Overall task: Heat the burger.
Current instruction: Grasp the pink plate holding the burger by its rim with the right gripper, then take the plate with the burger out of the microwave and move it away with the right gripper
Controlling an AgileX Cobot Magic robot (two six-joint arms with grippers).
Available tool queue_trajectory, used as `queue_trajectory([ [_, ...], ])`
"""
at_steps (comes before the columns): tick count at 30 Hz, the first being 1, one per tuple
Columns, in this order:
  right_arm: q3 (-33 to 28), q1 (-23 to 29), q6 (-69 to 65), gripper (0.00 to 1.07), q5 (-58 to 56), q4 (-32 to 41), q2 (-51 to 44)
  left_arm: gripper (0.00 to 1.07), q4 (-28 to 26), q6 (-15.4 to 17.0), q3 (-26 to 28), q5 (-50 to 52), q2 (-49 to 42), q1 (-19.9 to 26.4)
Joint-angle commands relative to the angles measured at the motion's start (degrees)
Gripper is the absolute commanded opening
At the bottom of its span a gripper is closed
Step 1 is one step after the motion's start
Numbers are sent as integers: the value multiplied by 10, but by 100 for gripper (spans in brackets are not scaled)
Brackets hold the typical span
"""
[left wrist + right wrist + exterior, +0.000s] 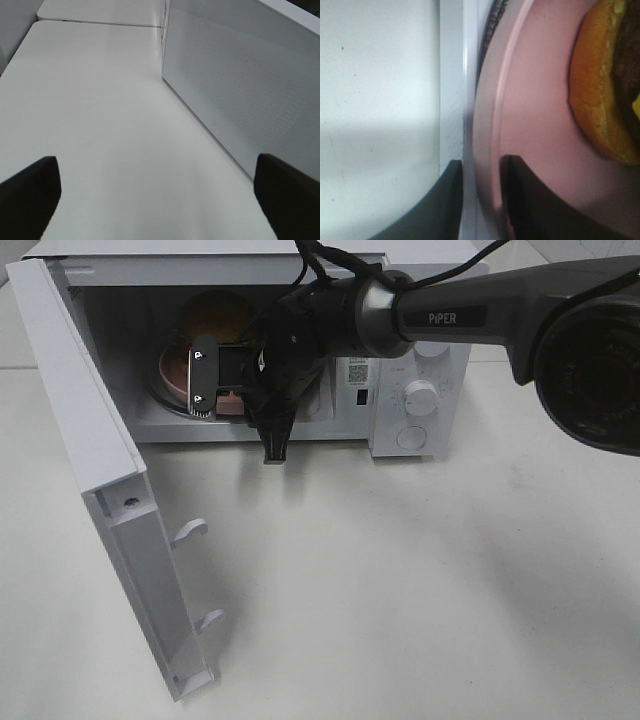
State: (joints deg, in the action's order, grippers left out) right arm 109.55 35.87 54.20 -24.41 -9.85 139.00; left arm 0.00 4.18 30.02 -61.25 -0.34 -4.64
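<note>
The burger [215,310] with its golden bun sits on a round pink plate [172,370] inside the open white microwave [420,360]. My right gripper [212,390] reaches into the cavity from the right. In the right wrist view its two dark fingers [445,200] stand on either side of the pink plate's rim [487,125] and pinch it, with the burger [600,100] just beyond on the plate. My left gripper [157,200] is out of the exterior view. It hangs open over bare table, nothing between its tips.
The microwave door [110,490] swings out toward the front left, with two latch hooks [190,532] on its inner edge. Its dotted outer face [240,90] stands close beside my left gripper. Dials [421,398] sit on the microwave's right panel. The white table [400,590] stretches in front.
</note>
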Motion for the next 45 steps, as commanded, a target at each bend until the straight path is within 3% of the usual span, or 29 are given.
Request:
queue_trajectory([
  [1, 5, -1, 3, 0, 15, -6, 3, 98, 0, 1, 1, 2, -8, 2],
  [17, -19, 34, 4, 0, -45, -13, -48, 98, 0, 1, 1, 2, -8, 2],
  [26, -136, 37, 4, 0, 40, -28, -123, 98, 0, 1, 1, 2, -8, 2],
  [29, -146, 37, 4, 0, 49, -28, -129, 98, 0, 1, 1, 2, -8, 2],
  [31, -191, 37, 4, 0, 86, -28, -159, 98, 0, 1, 1, 2, -8, 2],
  [45, -327, 37, 4, 0, 165, -42, -237, 98, 0, 1, 1, 2, -8, 2],
])
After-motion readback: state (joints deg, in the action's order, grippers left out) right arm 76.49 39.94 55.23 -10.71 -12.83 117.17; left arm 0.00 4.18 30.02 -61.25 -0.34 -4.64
